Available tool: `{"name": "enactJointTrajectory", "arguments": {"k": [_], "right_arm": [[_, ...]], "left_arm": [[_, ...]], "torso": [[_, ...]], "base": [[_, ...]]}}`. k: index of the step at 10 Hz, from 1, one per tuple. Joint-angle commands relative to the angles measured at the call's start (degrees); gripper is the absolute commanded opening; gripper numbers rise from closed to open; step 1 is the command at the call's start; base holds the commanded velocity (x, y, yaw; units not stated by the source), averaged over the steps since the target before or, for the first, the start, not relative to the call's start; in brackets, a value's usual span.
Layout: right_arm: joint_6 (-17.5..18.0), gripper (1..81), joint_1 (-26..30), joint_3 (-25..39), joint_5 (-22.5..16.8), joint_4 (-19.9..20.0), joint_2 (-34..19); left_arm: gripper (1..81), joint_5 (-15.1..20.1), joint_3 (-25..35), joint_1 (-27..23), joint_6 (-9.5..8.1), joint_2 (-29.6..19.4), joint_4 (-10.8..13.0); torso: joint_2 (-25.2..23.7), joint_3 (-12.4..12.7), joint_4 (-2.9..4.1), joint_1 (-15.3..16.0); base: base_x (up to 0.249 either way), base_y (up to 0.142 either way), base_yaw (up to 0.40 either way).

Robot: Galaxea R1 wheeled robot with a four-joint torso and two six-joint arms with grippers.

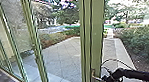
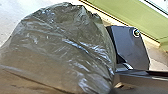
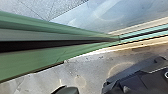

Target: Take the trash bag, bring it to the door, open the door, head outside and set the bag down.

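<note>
My right gripper (image 1: 106, 80) is at the handle (image 1: 93, 74) of the green-framed door (image 1: 98, 35), low in the head view; whether it grips the handle I cannot tell. In the right wrist view the green door frame (image 3: 32, 60) runs close past the camera, above the sill and floor. The trash bag (image 2: 62, 47), dark, translucent and bulging, takes up much of the left wrist view, beside the robot's dark plate. How the bag is held is hidden there.
Tall glass panels with green frames (image 1: 31, 41) stand to the left. Through the glass lie a paved yard (image 1: 63, 53), a planted bed and bushes (image 1: 140, 40). A dark floor (image 1: 5, 80) shows inside at lower left, along the sill.
</note>
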Motion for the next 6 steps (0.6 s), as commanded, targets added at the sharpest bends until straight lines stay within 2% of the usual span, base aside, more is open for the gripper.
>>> {"name": "enactJointTrajectory", "arguments": {"k": [1, 5, 6], "right_arm": [[0.5, 81.1, 1.0, -2.3, -3.7, -0.4, 3.3], [-0.3, 81.1, -5.3, -4.9, -1.2, -1.2, 5.1], [-0.5, 81.1, -6.8, -5.0, -1.2, -4.5, 5.1]], "left_arm": [[1.0, 3.1, 0.2, -3.4, -0.10, -0.4, -0.6], [1.0, 3.1, 0.2, -3.4, -0.10, -0.4, -0.6], [1.0, 3.1, 0.2, -3.4, -0.10, -0.4, -0.6]], "torso": [[0.0, 0.0, 0.00, 0.0], [0.0, 0.0, 0.00, 0.0], [0.0, 0.1, 0.00, -0.1]], "base": [[0.000, 0.000, 0.000], [0.000, 0.000, 0.000], [0.000, 0.000, 0.000]]}}
